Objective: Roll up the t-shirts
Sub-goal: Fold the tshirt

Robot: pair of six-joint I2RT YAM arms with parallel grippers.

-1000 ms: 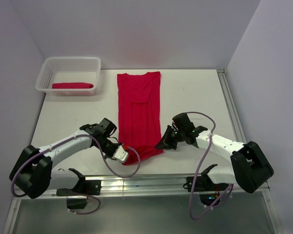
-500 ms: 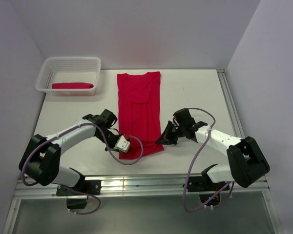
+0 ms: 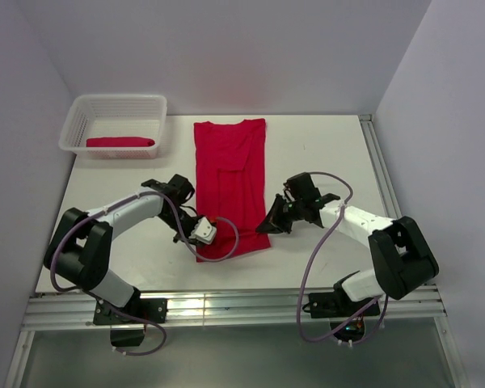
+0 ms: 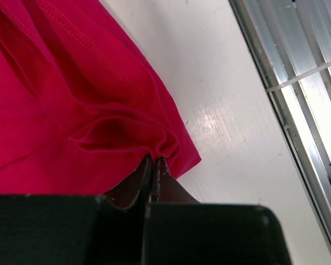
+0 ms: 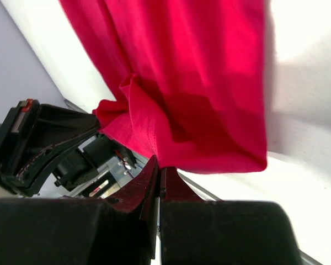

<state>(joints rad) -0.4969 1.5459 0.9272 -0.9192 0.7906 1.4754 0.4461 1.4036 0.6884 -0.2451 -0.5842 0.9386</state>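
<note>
White table [image 3: 323, 153], t-shirt [image 3: 230, 162] flat mid-frame. My left claw [image 3: 202, 237] and right claw [image 3: 266, 227] each pinch near hem corner; likely gripped so to start even roll.

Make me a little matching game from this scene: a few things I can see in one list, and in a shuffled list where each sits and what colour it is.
Things:
1. spread-out t-shirt
2. bundled t-shirt
3. basket
4. table

Descriptions:
A. white lattice, at the table's far left corner
B. red, lying inside the basket
C. white and flat, bearing everything else
D. red, stretched lengthwise down the table's middle

Pairs: 1-D, 2-B, 3-A, 4-C
</note>
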